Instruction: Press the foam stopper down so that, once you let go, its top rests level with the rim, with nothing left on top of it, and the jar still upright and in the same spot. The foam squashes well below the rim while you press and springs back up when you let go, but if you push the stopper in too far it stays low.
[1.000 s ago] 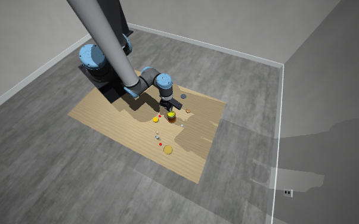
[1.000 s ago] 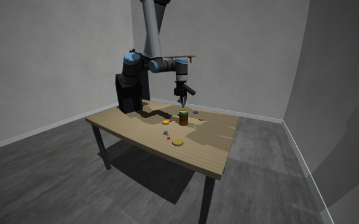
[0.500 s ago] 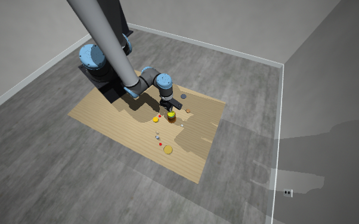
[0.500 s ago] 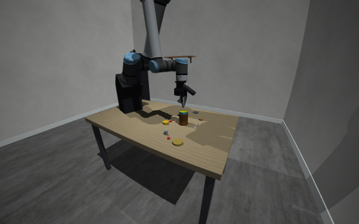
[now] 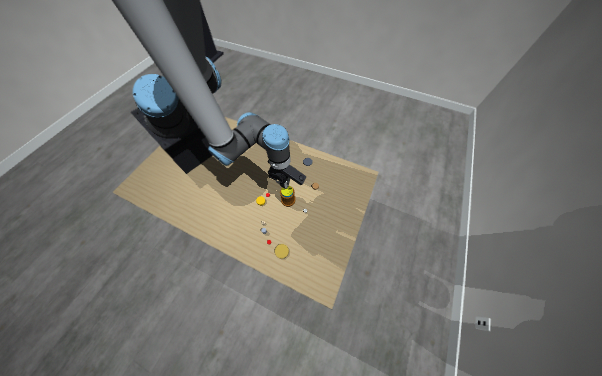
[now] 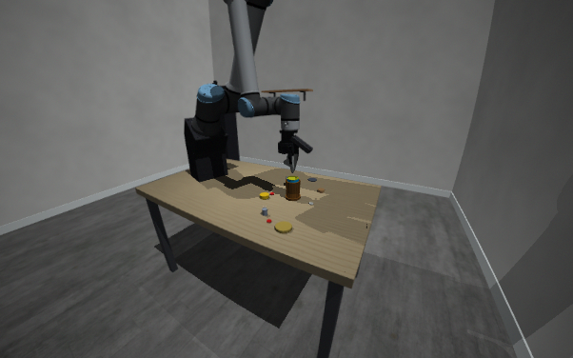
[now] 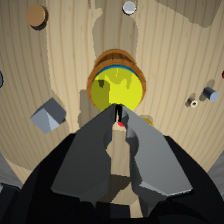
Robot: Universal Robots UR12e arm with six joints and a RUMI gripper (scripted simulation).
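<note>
A brown jar (image 5: 288,199) (image 6: 293,191) (image 7: 140,75) stands upright near the middle of the wooden table (image 5: 207,220) (image 6: 330,248). A yellow foam stopper (image 5: 287,191) (image 6: 293,179) (image 7: 116,89) sits in its mouth and sticks up a little above the rim. My gripper (image 5: 282,183) (image 6: 292,170) (image 7: 117,105) is shut and empty. It points straight down, a short way above the stopper and not touching it.
Small things lie around the jar: a yellow disc (image 5: 261,200) (image 6: 265,195), a larger tan disc (image 5: 281,251) (image 6: 283,228), a dark disc (image 5: 307,161) (image 6: 312,180), a brown piece (image 5: 315,186) (image 7: 36,15), a grey cube (image 7: 48,115), red beads (image 5: 269,242) and grey bits (image 5: 264,231). The arm's base (image 6: 205,152) stands at the table's back left.
</note>
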